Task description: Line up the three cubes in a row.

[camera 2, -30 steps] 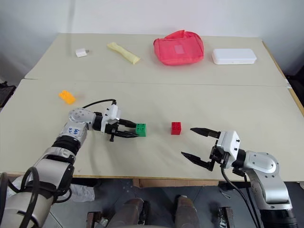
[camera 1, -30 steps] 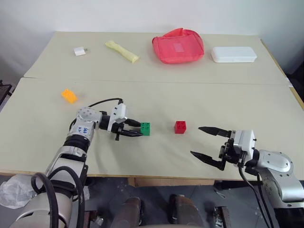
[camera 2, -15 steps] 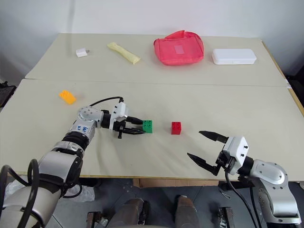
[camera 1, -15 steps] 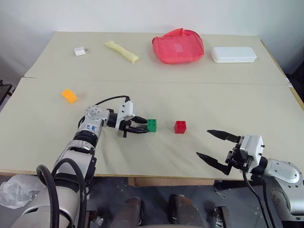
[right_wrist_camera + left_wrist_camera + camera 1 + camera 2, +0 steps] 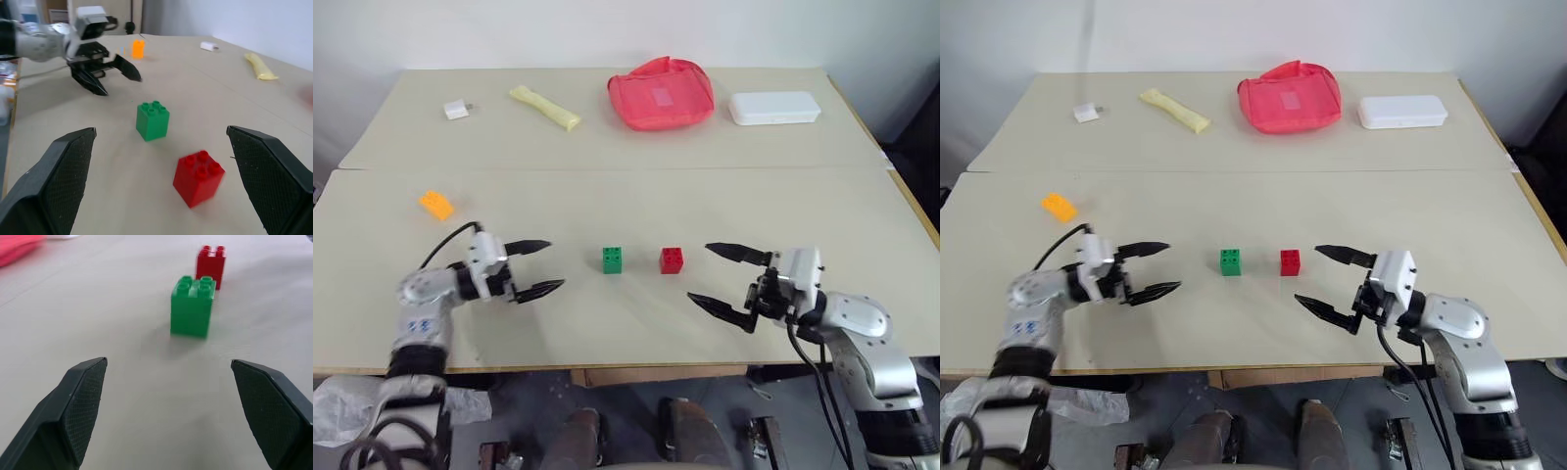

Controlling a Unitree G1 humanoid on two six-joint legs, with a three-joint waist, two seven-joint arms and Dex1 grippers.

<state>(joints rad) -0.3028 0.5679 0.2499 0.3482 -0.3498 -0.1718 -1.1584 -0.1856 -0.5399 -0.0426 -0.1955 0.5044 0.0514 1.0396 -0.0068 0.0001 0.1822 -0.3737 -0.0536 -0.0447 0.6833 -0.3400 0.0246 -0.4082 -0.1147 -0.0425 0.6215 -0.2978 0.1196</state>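
Left gripper (image 5: 536, 266) released green cube (image 5: 613, 258) – backed off, jaws spread (right gripper (image 5: 725, 278) too).

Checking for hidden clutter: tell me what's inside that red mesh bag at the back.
A pale rectangular patch shows through the top of the red mesh bag; whether it is a label or an item is unclear. The bag's own fabric covers anything else inside.

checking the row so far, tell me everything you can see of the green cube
The green cube is a small glossy plastic building block with four round studs on top. It stands upright and level on the beige table, a short gap left of the red cube, with nothing touching it. The left end effector is open, farther to its left.
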